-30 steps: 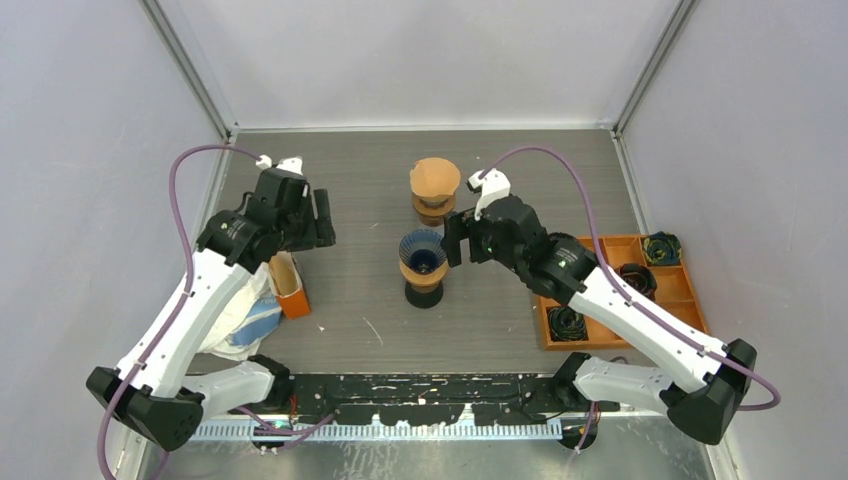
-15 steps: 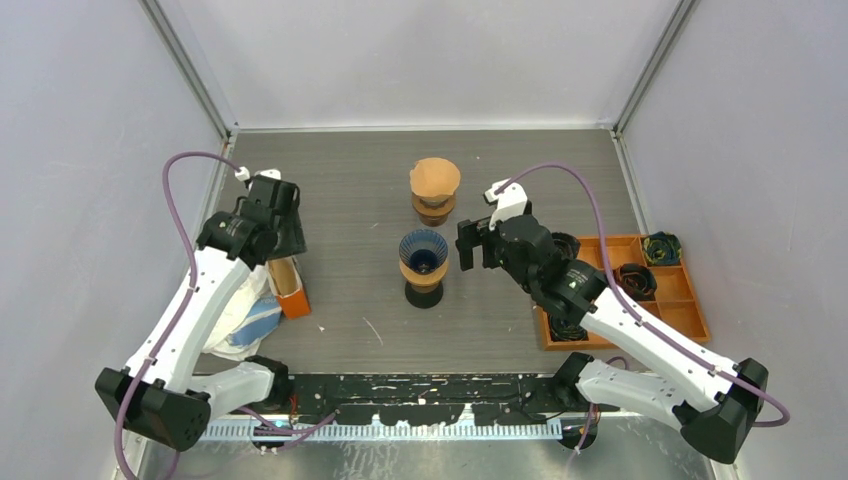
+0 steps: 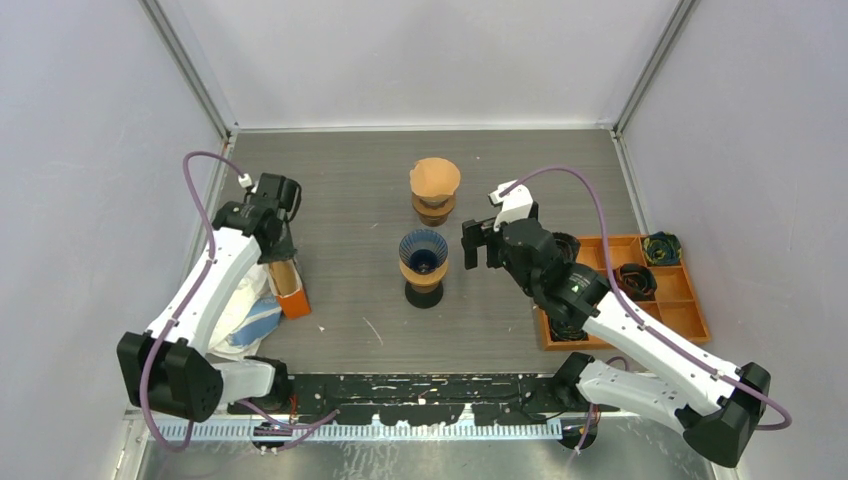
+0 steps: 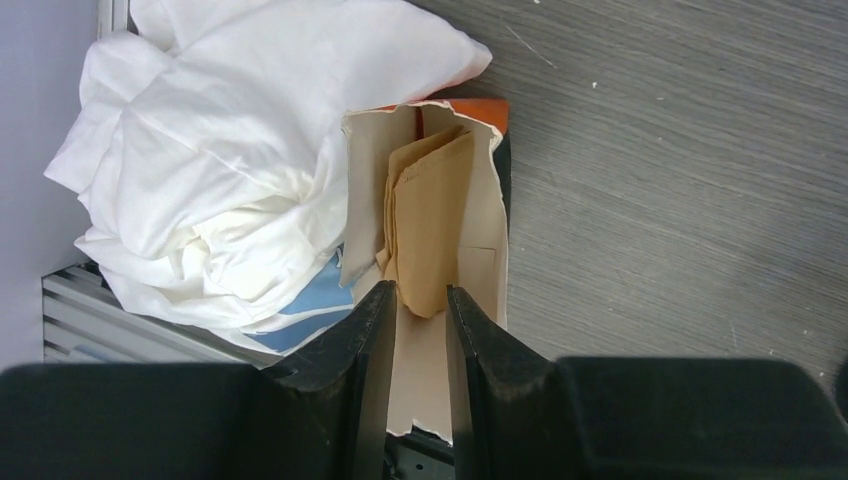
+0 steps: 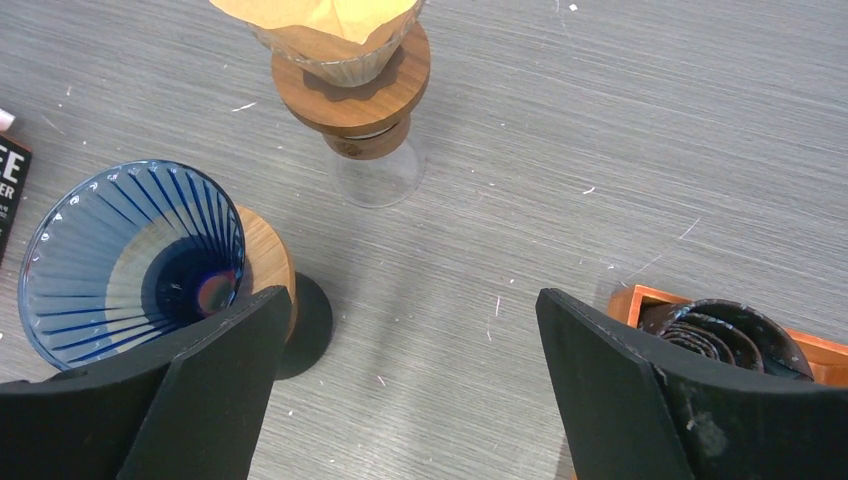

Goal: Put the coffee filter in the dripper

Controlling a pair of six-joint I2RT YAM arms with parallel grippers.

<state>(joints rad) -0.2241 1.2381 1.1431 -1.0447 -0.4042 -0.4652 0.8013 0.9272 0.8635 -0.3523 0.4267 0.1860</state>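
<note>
Progress: early, pick stage. Nothing is in the blue dripper (image 3: 424,250) yet. The right wrist view shows the bowl bare, ribs visible down to the hole. The filter (image 4: 430,225) is in its box (image 4: 485,260) at the left side of the table (image 3: 350,200), well apart from the blue dripper.

The left gripper (image 4: 418,300) hangs tilted over the box mouth. Its fingers (image 4: 365,335) are nearly together with a thin slot between them, and the filter's near tip sits right at the slot's mouth. Can't tell if the pads bite paper or just frame it, so I wouldn't call it a confirmed grasp.

The right gripper (image 5: 420,400) is spread wide and holds nothing. It sits just beside the blue dripper, on its right.

Left to do, my read: secure the pinch, lift the filter out of the box, carry it to centre, seat it in the blue dripper. That's nearly the whole task.

Filter look: brown paper, folded flat, lying against the box's cream inner wall. The edges suggest more than one layer. It's likely thin and floppy, so there's a risk of pulling extra sheets or of it landing flat rather than opened as a cone.

Other:
- The back dripper (image 3: 434,180) behind the blue one already carries a brown filter.
- A white cloth (image 4: 210,170) touches the box on one side.
- The tray (image 3: 690,300) at right is not involved.
</note>
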